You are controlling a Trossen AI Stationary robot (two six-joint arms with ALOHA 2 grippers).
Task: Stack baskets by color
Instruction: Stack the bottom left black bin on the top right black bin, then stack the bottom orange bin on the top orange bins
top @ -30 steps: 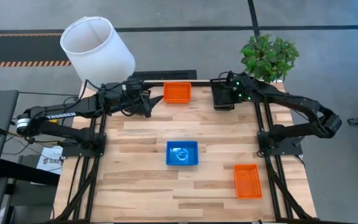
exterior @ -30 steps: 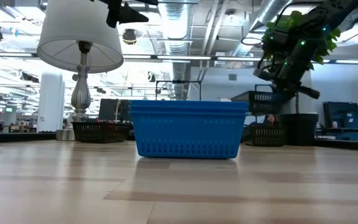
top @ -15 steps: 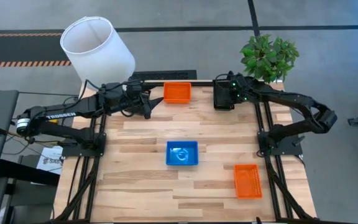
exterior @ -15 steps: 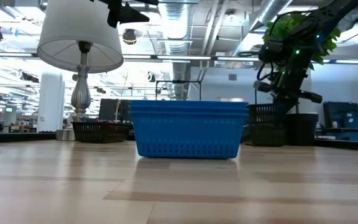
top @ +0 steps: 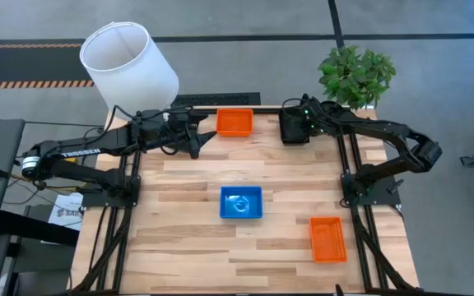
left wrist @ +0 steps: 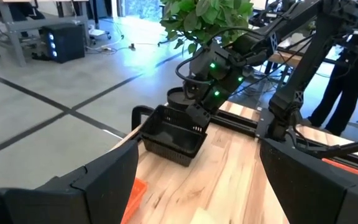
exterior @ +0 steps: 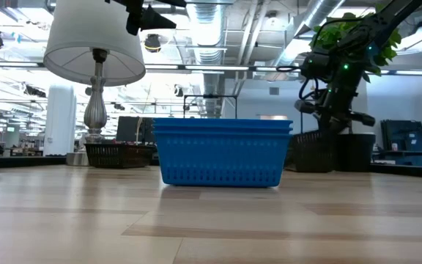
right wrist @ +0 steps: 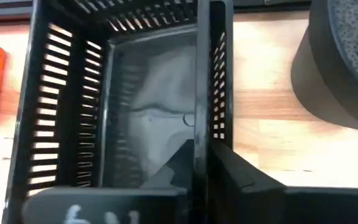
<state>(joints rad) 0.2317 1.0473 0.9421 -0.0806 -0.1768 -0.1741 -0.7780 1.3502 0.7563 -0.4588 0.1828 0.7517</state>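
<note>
The right gripper (top: 290,130) has lowered and its fingers have begun to part, still straddling one wall of the slatted black plastic basket (top: 291,129), now seated at the table's one o'clock. The left gripper (top: 205,136) hangs spread wide at eleven o'clock beside a red-orange mesh basket (top: 235,122). Glossy blue baskets (top: 241,203) sit centre; another red-orange basket (top: 327,239) lies at five o'clock.

The high view looked straight down; the low view sat level in front of the blue baskets (exterior: 222,152). Both wrist views shared, apparently, one black basket (left wrist: 174,134).
</note>
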